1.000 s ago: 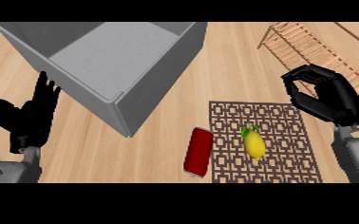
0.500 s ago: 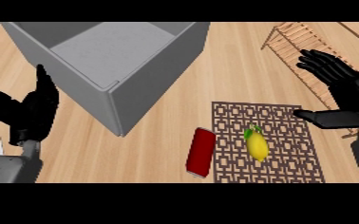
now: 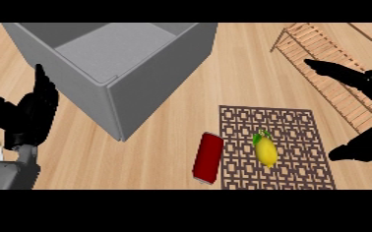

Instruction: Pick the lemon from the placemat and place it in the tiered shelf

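The right hand (image 3: 340, 72) is mostly cut off by the view's right edge. Only two dark parts show: straight fingers lying over the tiered shelf (image 3: 314, 49), and a second part lower down, beside the placemat (image 3: 291, 123). The two are spread wide apart and hold nothing, so the hand is open. The shelf also runs out of view at the right. The left hand (image 3: 33, 115) rests at the left edge, fingers straight and pointing up, beside the grey box (image 3: 156, 73). The lemon (image 3: 266, 151) lies on the placemat, well apart from both hands. Its long axis runs nearly away from the robot, green-leafed end farthest. A red oblong object (image 3: 207, 157) overlaps the placemat's left border.
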Motion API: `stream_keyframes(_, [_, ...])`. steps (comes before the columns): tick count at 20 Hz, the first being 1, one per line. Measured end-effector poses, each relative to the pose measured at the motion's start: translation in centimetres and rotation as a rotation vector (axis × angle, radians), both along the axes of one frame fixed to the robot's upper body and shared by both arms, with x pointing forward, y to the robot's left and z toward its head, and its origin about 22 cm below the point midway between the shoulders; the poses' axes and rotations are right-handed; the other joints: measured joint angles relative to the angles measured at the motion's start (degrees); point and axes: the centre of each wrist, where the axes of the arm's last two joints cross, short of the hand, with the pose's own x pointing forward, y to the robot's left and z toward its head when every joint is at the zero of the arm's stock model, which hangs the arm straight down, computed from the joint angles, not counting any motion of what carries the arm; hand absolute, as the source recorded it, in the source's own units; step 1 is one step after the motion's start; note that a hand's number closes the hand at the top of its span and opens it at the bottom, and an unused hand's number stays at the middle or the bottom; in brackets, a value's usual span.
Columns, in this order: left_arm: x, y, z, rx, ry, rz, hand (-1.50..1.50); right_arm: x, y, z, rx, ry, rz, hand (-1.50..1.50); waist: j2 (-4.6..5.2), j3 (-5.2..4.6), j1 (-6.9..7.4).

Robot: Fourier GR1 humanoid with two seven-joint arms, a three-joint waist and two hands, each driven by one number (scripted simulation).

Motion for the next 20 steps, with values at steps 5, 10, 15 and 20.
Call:
stream_keyframes(5, [0.4, 0.2, 0.4, 0.000, -0.003, 0.000, 0.00, -1.5, 4.1, 2.0, -0.360, -0.058, 0.013, -1.50, 0.11, 0.03, 0.23])
stream_keyframes(10, [0.6, -0.2, 0.3, -0.003, -0.003, -0.011, 0.00, -2.8, 8.6, 0.4, -0.498, -0.044, -0.023, -1.50, 0.34, 0.16, 0.87])
stream_keyframes(15, [0.7, -0.6, 0.0, 0.001, -0.010, -0.013, 0.00, -3.8, 12.6, -1.5, -0.601, -0.007, -0.027, -1.50, 0.41, 0.21, 1.10])
stream_keyframes(20, [0.7, -0.8, 0.0, -0.003, -0.005, -0.010, 0.00, -4.2, 14.1, -3.2, -0.734, 0.018, -0.044, -1.50, 0.43, 0.24, 1.03])
